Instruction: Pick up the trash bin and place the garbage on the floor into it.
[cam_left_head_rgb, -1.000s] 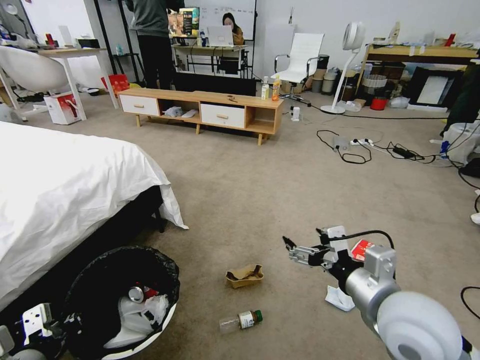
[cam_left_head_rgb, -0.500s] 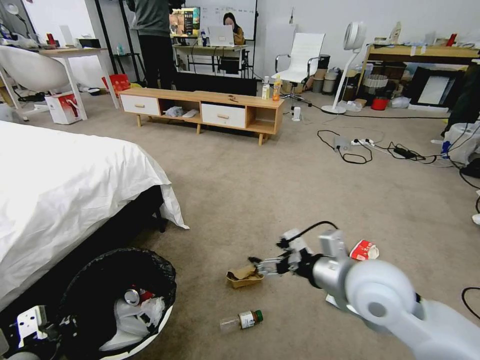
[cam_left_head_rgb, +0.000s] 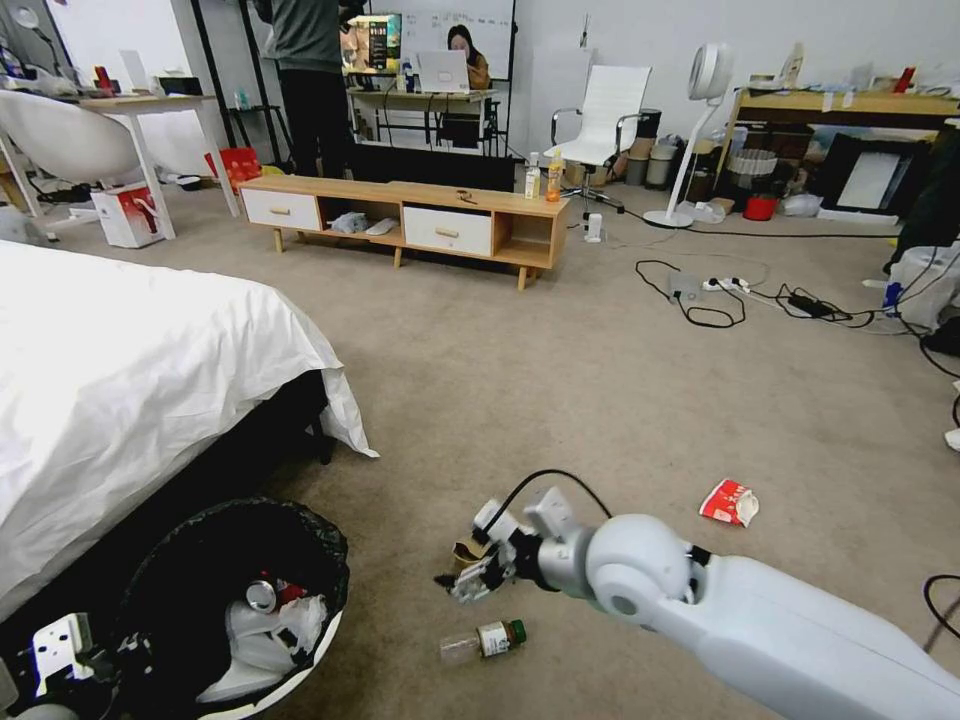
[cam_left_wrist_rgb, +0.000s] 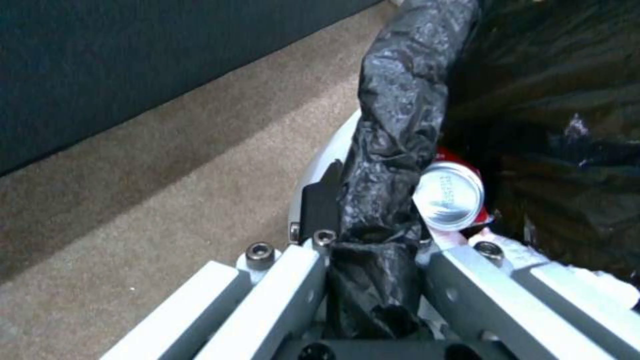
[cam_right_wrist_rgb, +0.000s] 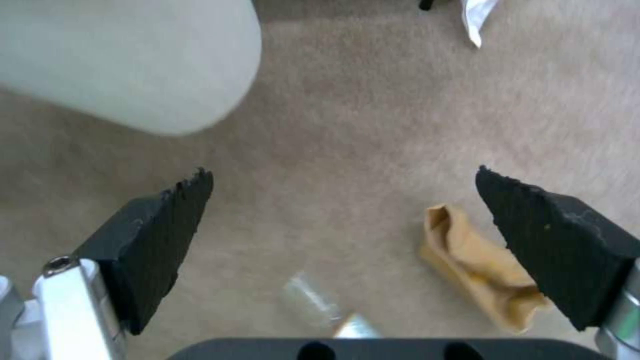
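Note:
The trash bin (cam_left_head_rgb: 300, 560), white with a black bag over its rim, stands at lower left beside the bed; a red can (cam_left_head_rgb: 265, 594) and white tissues lie inside. My left gripper (cam_left_head_rgb: 110, 650) is shut on the bin's bagged rim (cam_left_wrist_rgb: 393, 125), next to the can (cam_left_wrist_rgb: 448, 196). My right gripper (cam_left_head_rgb: 455, 583) hangs open over the carpet, its pads (cam_right_wrist_rgb: 167, 230) spread wide. Below it lie the brown cardboard tray (cam_right_wrist_rgb: 477, 267) and the clear bottle (cam_right_wrist_rgb: 313, 302). The bottle (cam_left_head_rgb: 483, 640) lies just in front of the gripper, the tray (cam_left_head_rgb: 462, 550) partly behind it. A red-and-white packet (cam_left_head_rgb: 730, 502) lies further right.
The white bed (cam_left_head_rgb: 120, 370) fills the left side. A low wooden bench (cam_left_head_rgb: 400, 215) with upright drink bottles (cam_left_head_rgb: 550, 175) stands at the back. Cables (cam_left_head_rgb: 720, 295) trail across the carpet at right, near a floor fan (cam_left_head_rgb: 700, 130). Open carpet lies between.
My right arm has swung left and down, from beside the red-and-white packet to just over the tray and bottle. The left gripper keeps its hold on the bin.

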